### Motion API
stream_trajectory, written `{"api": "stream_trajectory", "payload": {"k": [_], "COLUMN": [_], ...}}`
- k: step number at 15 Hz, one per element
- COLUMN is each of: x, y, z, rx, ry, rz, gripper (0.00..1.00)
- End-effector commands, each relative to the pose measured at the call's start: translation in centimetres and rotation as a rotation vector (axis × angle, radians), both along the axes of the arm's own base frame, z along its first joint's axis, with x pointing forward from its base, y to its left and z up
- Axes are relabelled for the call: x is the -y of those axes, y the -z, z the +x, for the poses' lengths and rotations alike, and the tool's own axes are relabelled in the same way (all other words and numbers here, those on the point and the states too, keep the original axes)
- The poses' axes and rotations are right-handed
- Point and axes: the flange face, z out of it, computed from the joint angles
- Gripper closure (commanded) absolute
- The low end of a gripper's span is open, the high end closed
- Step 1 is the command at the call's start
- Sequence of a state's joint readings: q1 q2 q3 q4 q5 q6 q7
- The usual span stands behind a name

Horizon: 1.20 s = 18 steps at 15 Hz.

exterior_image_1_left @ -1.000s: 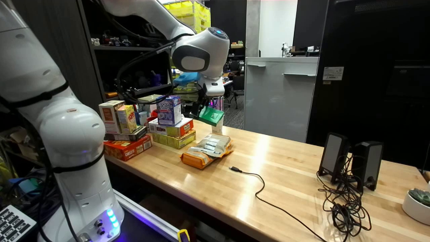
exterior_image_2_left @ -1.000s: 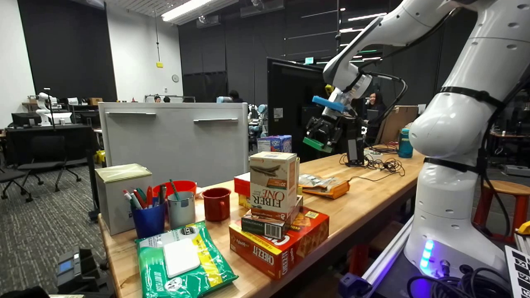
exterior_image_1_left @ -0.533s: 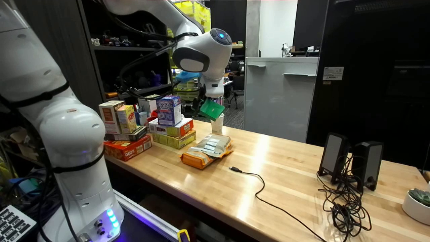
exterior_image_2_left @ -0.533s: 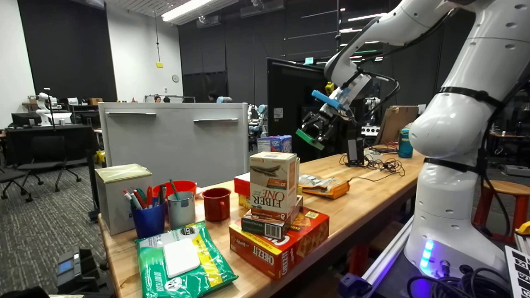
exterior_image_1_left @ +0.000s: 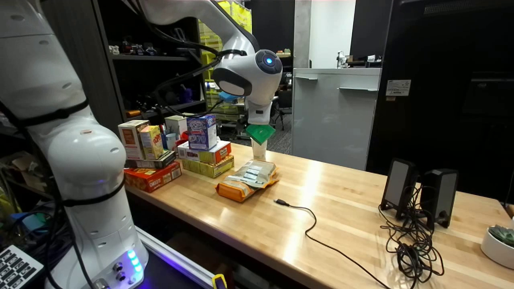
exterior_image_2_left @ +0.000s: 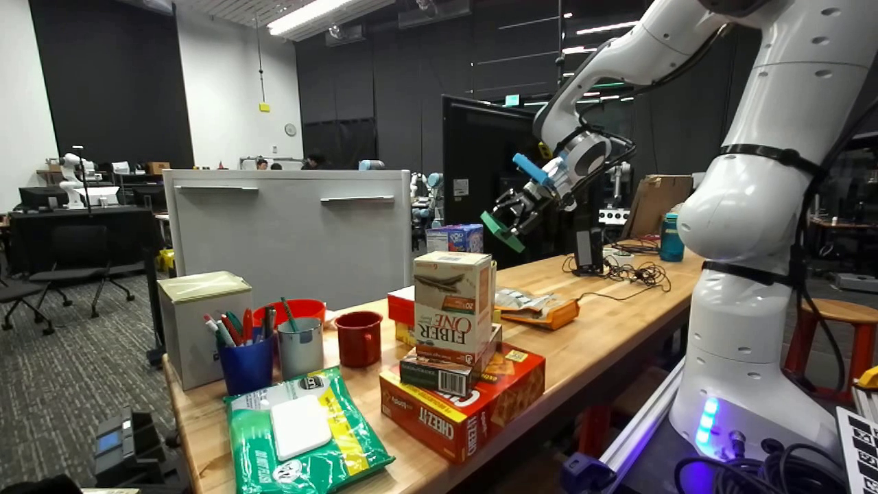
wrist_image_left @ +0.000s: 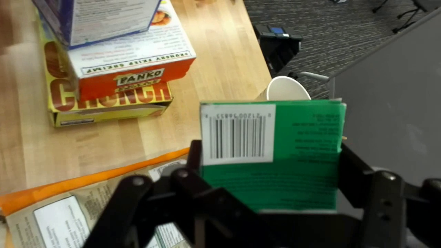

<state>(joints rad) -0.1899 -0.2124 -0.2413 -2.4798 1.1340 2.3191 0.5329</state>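
— Gripper [wrist_image_left: 270, 156], closest to the wrist camera: how does it stand?

— Clamped on a green box [exterior_image_1_left: 260, 134], one finger against each side, with the box's barcode [wrist_image_left: 240, 137] facing the camera.

— So where is that box?

— Raised off the table [exterior_image_1_left: 341, 192], and tilted in both exterior views.

— Anything right by it?

— A white cup [wrist_image_left: 289, 90], yes. In the wrist view its round mouth shows just beyond the box's edge; in an exterior view the box covers part of its top. I cannot tell whether the two touch.

— And what lies next?

— An orange-and-tan bag [exterior_image_1_left: 249, 180], flat on the table. Near it is a stack: yellow box [exterior_image_1_left: 217, 166] at the bottom, red-and-white box [exterior_image_1_left: 222, 151] on that, purple box [exterior_image_1_left: 202, 132] on top.

— Farther out?

— Another stack, with a Cheez-It box [exterior_image_2_left: 473, 412] lying flat, a dark box [exterior_image_2_left: 433, 376] on it, and a Fiber One box [exterior_image_2_left: 449, 309] standing upright above. A red mug [exterior_image_2_left: 359, 339] stands close by, with a blue pen holder [exterior_image_2_left: 245, 370] past it.

— And along the table the other way?

— A pair of speakers [exterior_image_1_left: 397, 182], a tangle of wires [exterior_image_1_left: 410, 257] beside them, and a potted plant [exterior_image_1_left: 499, 247] farther along.

— Behind it all?

— A grey panel [exterior_image_2_left: 288, 233], past the table's edge.
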Motion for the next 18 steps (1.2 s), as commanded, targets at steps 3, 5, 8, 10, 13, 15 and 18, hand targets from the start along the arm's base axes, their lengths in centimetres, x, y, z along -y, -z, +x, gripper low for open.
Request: {"api": "stream_trajectory", "payload": {"k": [3, 5, 8, 10, 13, 15, 18], "x": [1.2, 1.6, 2.1, 2.6, 3.1, 3.0, 3.2], "y": [1.1, 1.7, 3.1, 4.0, 5.5, 6.3, 7.3], "z": [1.4, 1.6, 1.3, 1.2, 1.3, 1.7, 2.6], "rx": [0.058, 0.071, 0.086, 0.101, 0.13, 0.155, 0.198], "ry": [0.113, 0.152, 0.218, 0.269, 0.353, 0.405, 0.477], "rz": [0.069, 0.091, 0.131, 0.16, 0.2, 0.229, 0.265], "gripper": [0.37, 0.37, 0.37, 0.37, 0.37, 0.37, 0.37]}}
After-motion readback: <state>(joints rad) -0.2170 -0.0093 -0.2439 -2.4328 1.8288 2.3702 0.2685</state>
